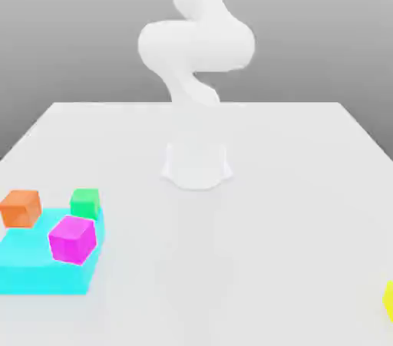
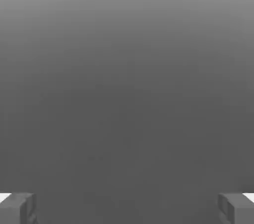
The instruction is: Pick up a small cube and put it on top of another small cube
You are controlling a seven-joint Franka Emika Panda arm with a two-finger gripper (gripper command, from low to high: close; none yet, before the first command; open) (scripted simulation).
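Gripper (image 2: 127, 209): spread wide, one finger at each side of the hand view, nothing pinched between them.
Arm (image 1: 196, 45): white, upright above its base, bent in the middle; upper part runs out of the exterior view at the top.
Arm base (image 1: 196, 164): on the table, toward its far side, near the middle of the exterior view.
Yellow cube (image 1: 389, 301): task cube, at the exterior view's right edge, low down, partly cut off by the frame; well apart from the other blocks.
Green cube (image 1: 85, 203): small, at the far corner of the cyan block toward the exterior view's right; bare top, nothing stacked on it.
Magenta cube (image 1: 73, 240): larger than green, turned at an angle, nearer the camera than green, overlapping the cyan block in the exterior view; exact contact, cannot tell.
Orange cube (image 1: 21, 209): by the cyan block's far side, toward the exterior view's left; whether it rests on the block, cannot tell.
Cyan block (image 1: 46, 277): wide, flat, low, at the exterior view's left.
Table (image 1: 230, 260): pale, plain.
Hand view background: plain grey shading.
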